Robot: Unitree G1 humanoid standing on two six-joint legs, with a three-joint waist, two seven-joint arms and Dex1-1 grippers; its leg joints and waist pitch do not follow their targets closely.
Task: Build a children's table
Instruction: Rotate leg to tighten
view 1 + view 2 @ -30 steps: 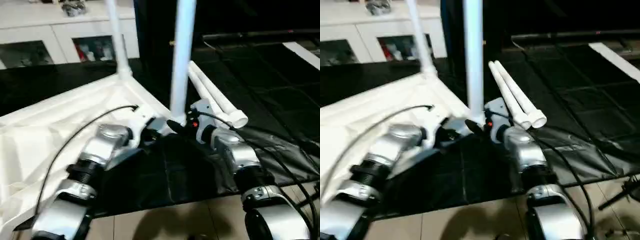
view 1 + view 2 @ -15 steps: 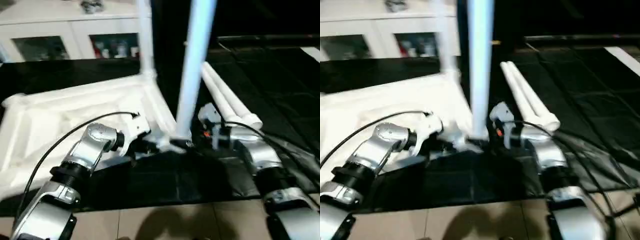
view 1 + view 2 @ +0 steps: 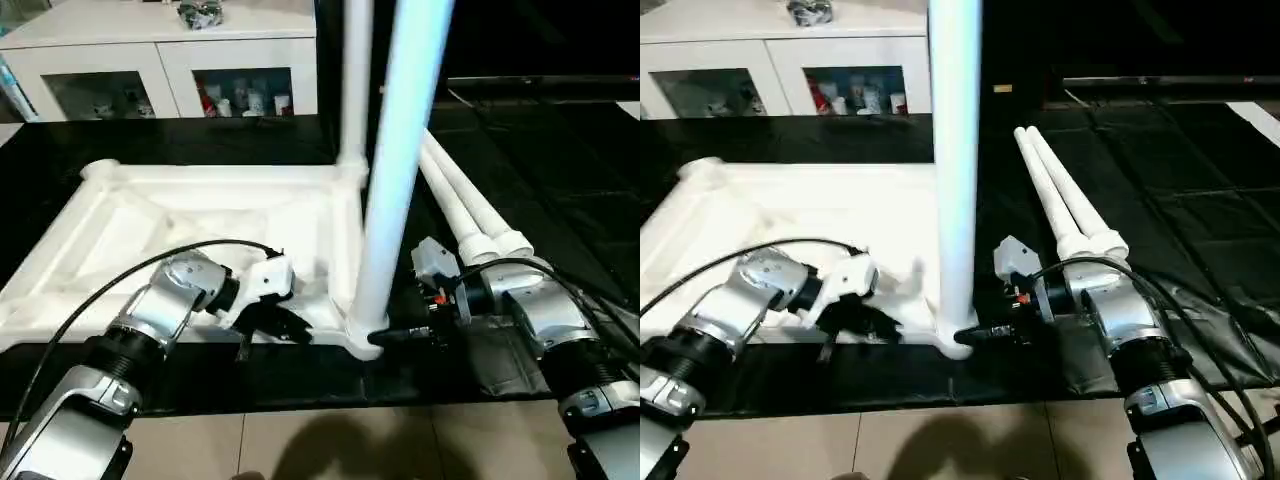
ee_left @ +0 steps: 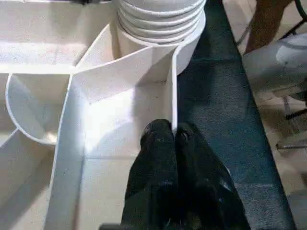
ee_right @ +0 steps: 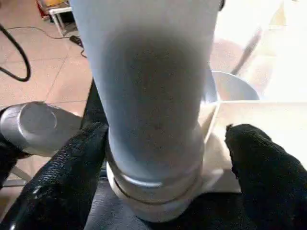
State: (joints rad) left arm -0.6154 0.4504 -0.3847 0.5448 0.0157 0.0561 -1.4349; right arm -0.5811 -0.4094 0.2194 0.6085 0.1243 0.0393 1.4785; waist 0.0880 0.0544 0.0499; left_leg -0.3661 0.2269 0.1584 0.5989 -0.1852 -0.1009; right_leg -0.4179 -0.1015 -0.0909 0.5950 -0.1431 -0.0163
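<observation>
Right pincer [image 5: 163, 158] now spread wide, straddling near leg [image 3: 400, 180] base, no longer gripping. Left pincer [image 4: 173, 136] pinched shut on tabletop [image 3: 200, 215] rib beside socket. Leg upright, apparently seated; two spare legs [image 3: 465, 205] lie on mat.

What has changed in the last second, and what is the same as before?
Both forearms swung outward, so the left gripper and right gripper now point inward at the near leg from opposite sides. The camera shifted too. Unchanged: left gripper shut on a tabletop rib, right gripper open around that leg's base, far leg upright, spare legs lying alongside.
</observation>
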